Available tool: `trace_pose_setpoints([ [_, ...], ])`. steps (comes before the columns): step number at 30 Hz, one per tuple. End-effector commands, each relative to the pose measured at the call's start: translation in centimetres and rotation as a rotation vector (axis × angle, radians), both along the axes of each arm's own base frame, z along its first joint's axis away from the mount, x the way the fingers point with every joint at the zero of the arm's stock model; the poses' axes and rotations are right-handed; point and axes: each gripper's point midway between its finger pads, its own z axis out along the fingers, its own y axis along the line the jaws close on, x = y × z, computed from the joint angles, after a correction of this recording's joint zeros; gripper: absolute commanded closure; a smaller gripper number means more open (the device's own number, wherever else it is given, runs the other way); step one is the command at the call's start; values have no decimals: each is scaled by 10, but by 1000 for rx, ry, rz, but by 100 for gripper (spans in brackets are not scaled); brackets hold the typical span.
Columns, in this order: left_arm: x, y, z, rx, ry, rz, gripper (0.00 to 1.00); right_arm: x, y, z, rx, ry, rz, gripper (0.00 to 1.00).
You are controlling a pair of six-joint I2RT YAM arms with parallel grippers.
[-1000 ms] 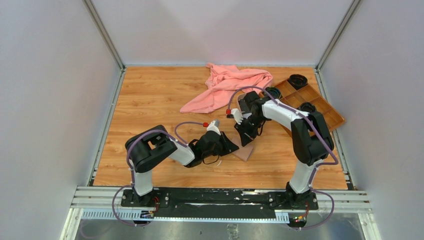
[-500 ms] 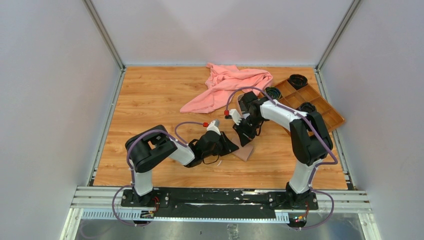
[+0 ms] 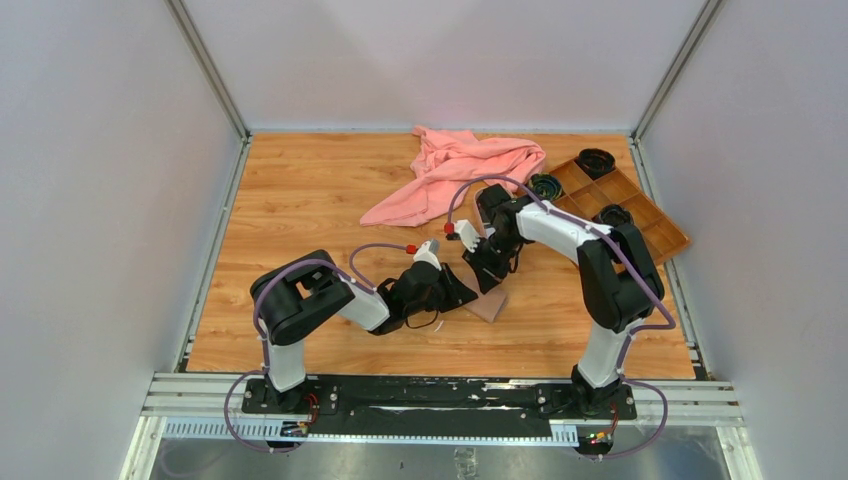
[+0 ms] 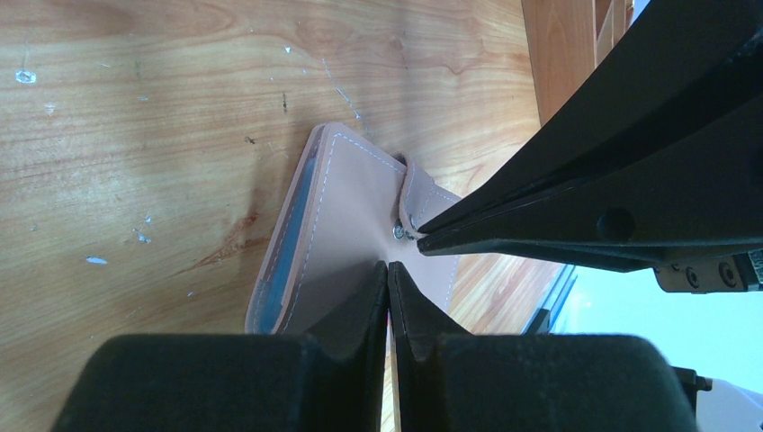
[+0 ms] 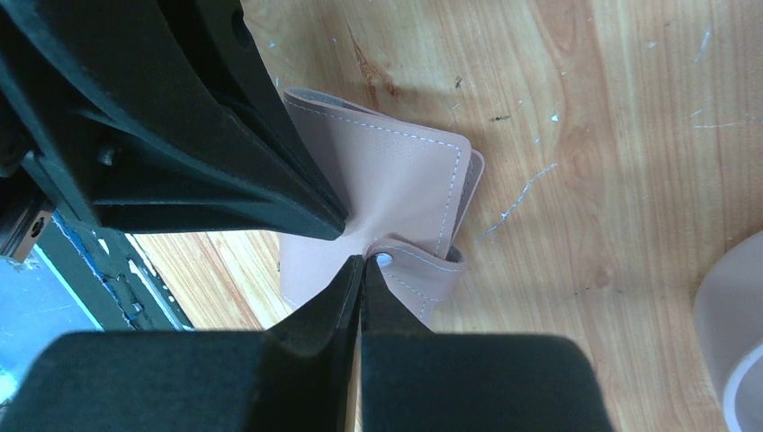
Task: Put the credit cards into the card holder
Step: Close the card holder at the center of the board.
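Observation:
The card holder [image 3: 489,308] is a pinkish-tan folding wallet lying on the wooden table between the two arms. In the left wrist view the card holder [image 4: 346,216] shows a blue-grey sleeve edge on its left side and a snap tab [image 4: 411,193]. My left gripper [image 4: 389,268] is shut, with its tips on the wallet's cover. My right gripper [image 5: 362,261] is shut, with its tips against the snap tab [image 5: 416,267]. In the top view the left gripper [image 3: 468,296] and the right gripper [image 3: 489,279] meet over the wallet. No credit cards are in view.
A pink cloth [image 3: 455,170] lies at the back middle. A brown compartment tray [image 3: 640,215] with black round lids [image 3: 597,160] stands at the right. A pale rounded rim [image 5: 733,351] shows to the right of the wallet in the right wrist view.
My right gripper has shifted a little to the left and towards the front over the wallet. The left arm and the wallet have stayed in place.

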Motion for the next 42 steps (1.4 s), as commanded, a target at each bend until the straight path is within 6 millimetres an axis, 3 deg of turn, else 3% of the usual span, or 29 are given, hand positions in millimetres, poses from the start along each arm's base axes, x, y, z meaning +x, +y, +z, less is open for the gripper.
trace_pose_setpoints([
  [1,-6,10,-26,87,26,-16,93,-6,5,-4,-27,10,33,100],
  [20,-6,10,-25,83,25,-17,93,-4,3,-25,-126,19,28,100],
  [39,-6,10,-24,84,20,-16,93,-17,-3,-47,-184,134,31,100],
  [40,-5,10,-23,81,17,-17,93,-17,-1,-43,-164,137,36,98],
  [42,-5,10,-20,79,9,-19,92,-16,5,-30,-113,117,48,82],
])
